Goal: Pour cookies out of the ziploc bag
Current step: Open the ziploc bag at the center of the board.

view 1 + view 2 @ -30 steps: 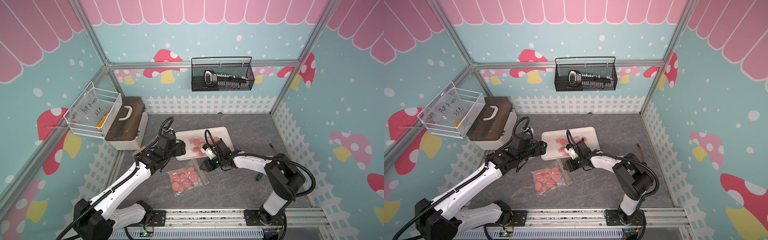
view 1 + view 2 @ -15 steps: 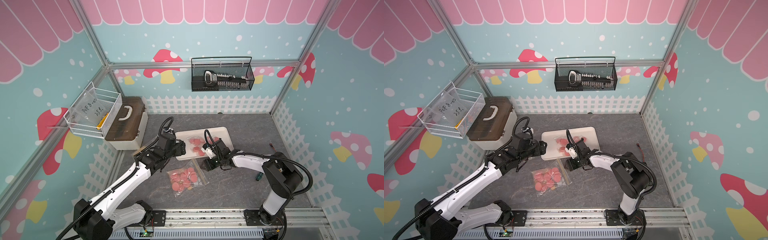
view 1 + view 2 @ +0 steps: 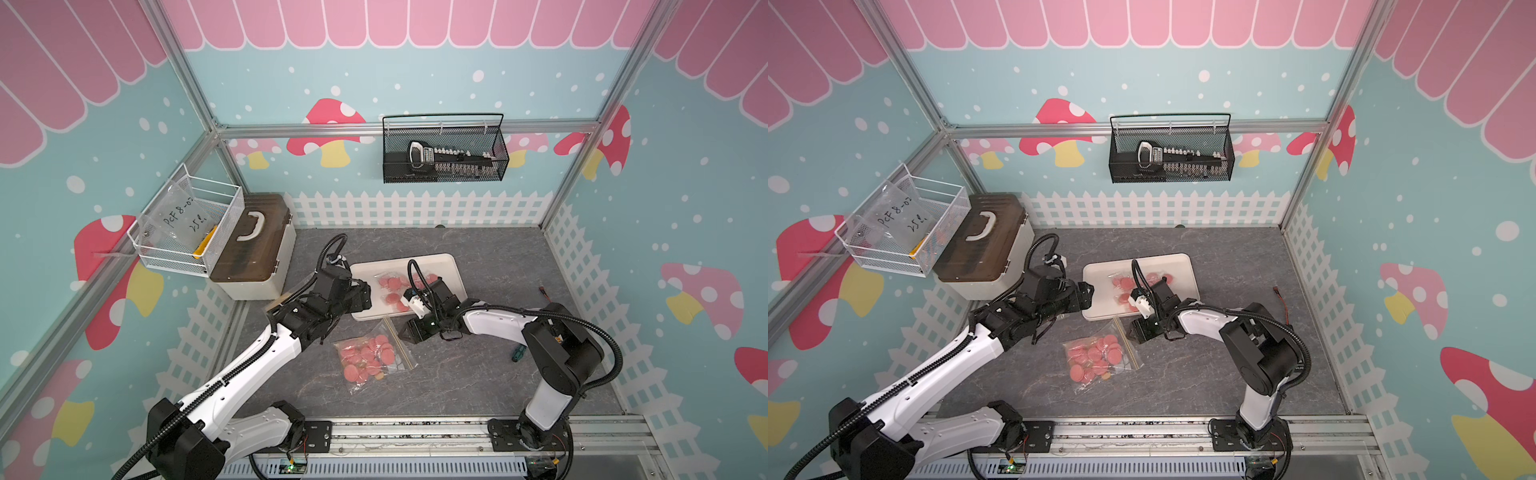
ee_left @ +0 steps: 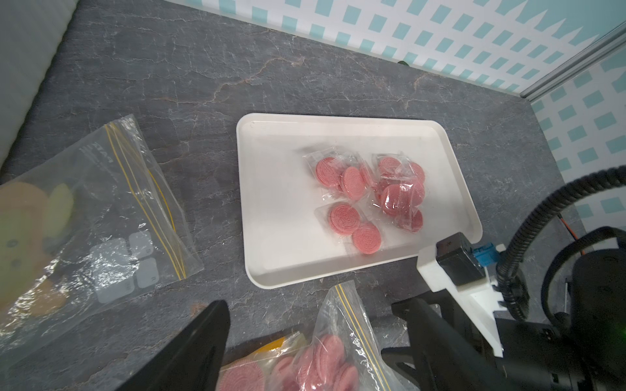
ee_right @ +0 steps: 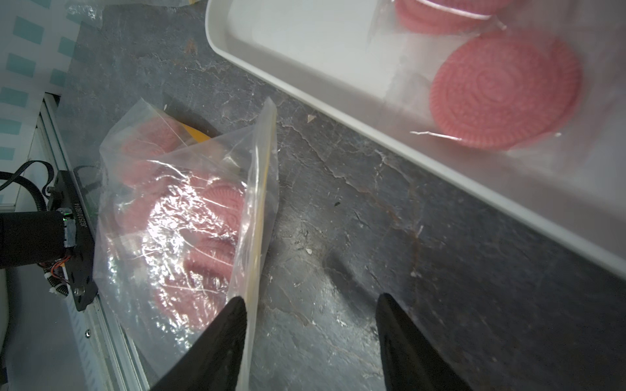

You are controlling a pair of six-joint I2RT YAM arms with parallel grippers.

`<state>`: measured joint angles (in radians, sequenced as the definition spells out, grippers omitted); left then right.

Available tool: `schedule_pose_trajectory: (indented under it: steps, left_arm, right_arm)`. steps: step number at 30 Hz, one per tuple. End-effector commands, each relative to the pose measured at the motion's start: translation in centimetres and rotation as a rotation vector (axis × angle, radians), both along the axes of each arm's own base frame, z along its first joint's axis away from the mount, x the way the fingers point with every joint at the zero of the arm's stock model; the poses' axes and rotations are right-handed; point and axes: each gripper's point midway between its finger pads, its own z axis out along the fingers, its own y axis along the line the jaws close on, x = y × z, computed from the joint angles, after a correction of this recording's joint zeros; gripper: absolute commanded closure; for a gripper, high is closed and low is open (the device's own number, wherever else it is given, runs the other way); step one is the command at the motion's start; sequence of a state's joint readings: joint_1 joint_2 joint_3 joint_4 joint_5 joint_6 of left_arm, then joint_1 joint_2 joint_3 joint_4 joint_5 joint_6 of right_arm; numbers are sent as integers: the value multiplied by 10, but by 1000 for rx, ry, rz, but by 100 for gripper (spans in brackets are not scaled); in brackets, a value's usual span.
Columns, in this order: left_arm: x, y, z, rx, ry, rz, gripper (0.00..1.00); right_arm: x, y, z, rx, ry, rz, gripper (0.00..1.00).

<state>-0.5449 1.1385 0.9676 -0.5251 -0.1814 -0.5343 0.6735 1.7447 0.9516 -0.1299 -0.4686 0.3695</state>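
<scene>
The ziploc bag [image 3: 394, 360] lies flat on the grey tabletop [image 3: 457, 374], just in front of the white tray's [image 3: 442, 266] near edge, with its yellow zip strip turned toward the right arm. Most of the cookies [image 3: 365, 356] are inside it: pink-red discs packed together, with a tan-orange one at the bag's lower end. A smaller lot of cookies in clear wrappers sits on the tray.

Right pincer [image 5: 310, 299]: spread, holding nothing, low over the tabletop at the bag's zip end. One finger [image 5: 233, 315] sits right at the zip edge; contact cannot be confirmed.

Left pincer [image 3: 363, 293]: spread, holding nothing, raised beside the tray's left edge.

The left wrist view shows a second clear zip bag [image 4: 111, 216] on the tabletop, apart from the tray.
</scene>
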Motion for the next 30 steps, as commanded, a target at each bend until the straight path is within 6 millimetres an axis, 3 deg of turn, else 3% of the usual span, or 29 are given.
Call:
schedule_pose_trajectory:
  steps: [1,13,21,30]
  left_arm:
    - [-1,-3,11,-23,-25,-8,13]
    - [-2,-2,12,-23,-29,-10,13]
    - [-1,-3,14,-24,-34,-13,13]
    - [-1,-3,14,-23,-32,-15,14]
  right_arm:
    - [1,6,2,19,-5,33,40]
    - [0,13,-6,31,19,49,53]
    - [-9,26,0,118,57,109,63]
    - [-14,26,-1,128,69,127,74]
